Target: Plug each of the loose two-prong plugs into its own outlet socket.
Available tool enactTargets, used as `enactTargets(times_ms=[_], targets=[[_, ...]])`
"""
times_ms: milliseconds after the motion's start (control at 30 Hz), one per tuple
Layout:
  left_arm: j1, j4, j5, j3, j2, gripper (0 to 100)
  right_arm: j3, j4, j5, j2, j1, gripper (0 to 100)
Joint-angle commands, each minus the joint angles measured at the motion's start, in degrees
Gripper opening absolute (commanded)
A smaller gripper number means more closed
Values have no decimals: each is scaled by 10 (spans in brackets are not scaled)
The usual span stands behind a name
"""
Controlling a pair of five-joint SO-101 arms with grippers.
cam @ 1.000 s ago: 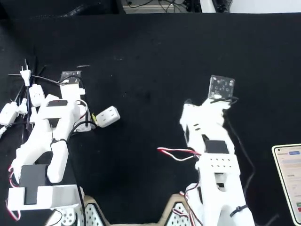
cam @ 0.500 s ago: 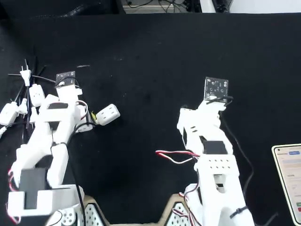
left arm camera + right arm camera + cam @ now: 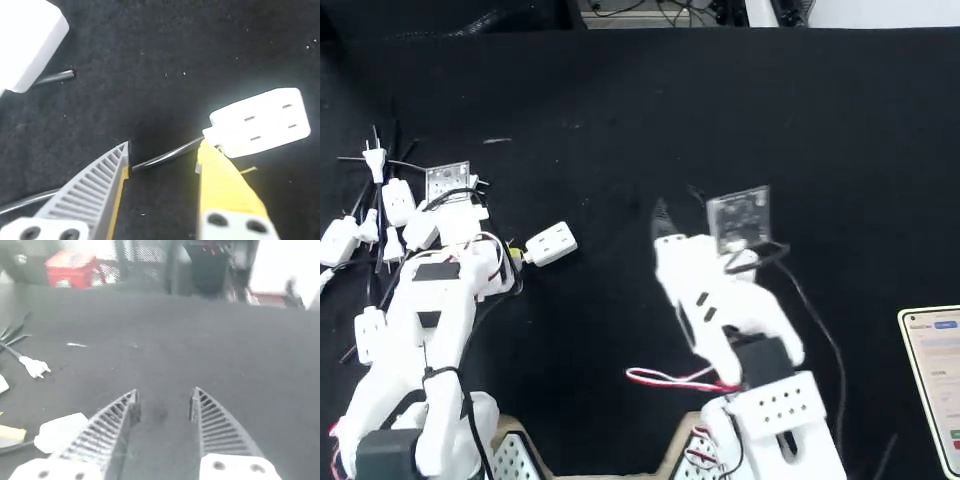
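Beside spread L jaws, white 4-slot socket (image 3: 260, 122) w/ black cord (image 3: 160, 159); R jaws spread.

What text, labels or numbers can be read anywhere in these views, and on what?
No legible text.
White-framed lit screen at the table's right edge: print too small to read.
White plastic outlet block: slots only, no markings.
Red box behind the table: blurred, unreadable.
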Motion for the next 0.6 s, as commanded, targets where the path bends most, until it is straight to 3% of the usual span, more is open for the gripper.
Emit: enactTargets(times_ms=[0, 133, 267, 467, 567], targets=[[-30, -34, 33, -32, 17, 223, 4, -89, 28, 58, -13, 166], [-41, -105, 81, -37, 62, 224, 28, -155, -6, 138, -16, 166], [0, -173, 86, -37, 108, 224, 32, -171, -31, 179, -16, 166], [78, -185, 80, -32, 131, 225, 41, -171, -27, 188, -32, 166], [99, -184, 40, -25, 129, 225, 42, -171, -27, 189, -31, 166]])
